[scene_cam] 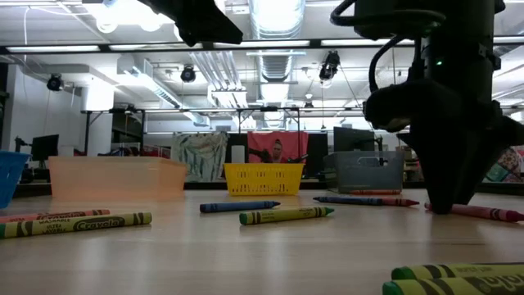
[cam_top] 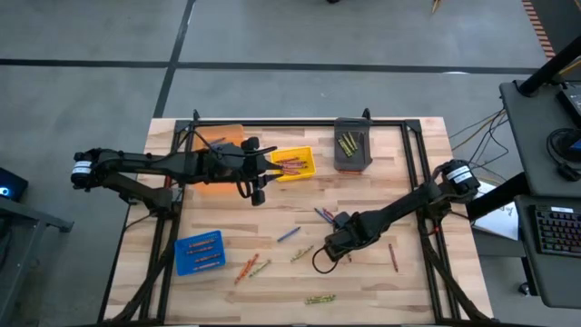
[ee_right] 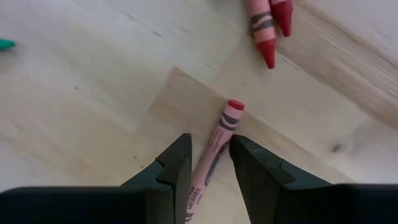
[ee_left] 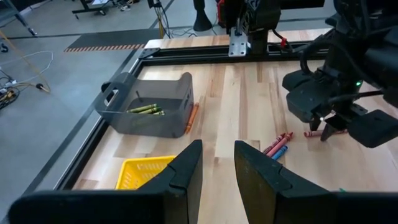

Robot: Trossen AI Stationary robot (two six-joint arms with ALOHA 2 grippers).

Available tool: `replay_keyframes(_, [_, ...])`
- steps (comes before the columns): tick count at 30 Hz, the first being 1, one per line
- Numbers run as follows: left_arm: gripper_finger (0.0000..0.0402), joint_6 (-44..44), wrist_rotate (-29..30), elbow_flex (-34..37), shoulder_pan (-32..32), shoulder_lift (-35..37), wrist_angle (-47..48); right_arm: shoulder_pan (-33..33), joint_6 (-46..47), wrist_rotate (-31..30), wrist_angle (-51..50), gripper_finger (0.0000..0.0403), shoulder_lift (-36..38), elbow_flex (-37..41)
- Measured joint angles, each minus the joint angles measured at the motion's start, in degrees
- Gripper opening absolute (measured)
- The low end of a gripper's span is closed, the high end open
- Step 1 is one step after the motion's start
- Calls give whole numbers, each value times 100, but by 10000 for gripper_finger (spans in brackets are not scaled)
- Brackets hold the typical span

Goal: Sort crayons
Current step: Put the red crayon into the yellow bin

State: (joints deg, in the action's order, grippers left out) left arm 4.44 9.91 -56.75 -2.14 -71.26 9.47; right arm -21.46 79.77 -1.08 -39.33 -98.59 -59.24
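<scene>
We have the right gripper (ee_right: pixel 208 163) low over the table, right of centre, its fingers (ee_right: pixel 171 165) parted narrowly astride a red crayon (ee_right: pixel 214 155). The crayon lies flat between them, its long axis running forward along the gap, so closing should pinch it across its width. The left gripper (ee_left: pixel 217 168), slightly open and empty, hovers high over the table, short of the yellow bin (ee_left: pixel 144 172).

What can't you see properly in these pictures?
- Orange bin, high view: the left arm covers most of it, so what's inside is hidden.
- Red crayon, right wrist view: its lower end runs down between the right pincer fingers and off the picture's edge, so contact is unclear.
- Olive-yellow crayons, low view: cut off by the bottom edge.
- Blue bin, low view: cut off by the left edge.
</scene>
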Motion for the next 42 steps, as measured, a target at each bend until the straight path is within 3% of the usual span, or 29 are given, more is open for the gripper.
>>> replay_keyframes(6, [76,-160,0,15,101,0,-3,55,-302,31,20,99,-54,-4])
replay_keyframes(13, [76,-422,-2,28,382,0,-64,188,-943,275,69,20,-47,2])
replay_keyframes(26, [76,-609,22,33,987,0,-367,546,-2941,726,-572,12,543,-505])
replay_keyframes(34, [76,-716,512,33,1000,0,-307,977,-4391,-87,-393,12,1159,-1053])
replay_keyframes(42, [76,-495,914,35,998,39,-123,1740,-6208,-342,924,12,1322,-1141])
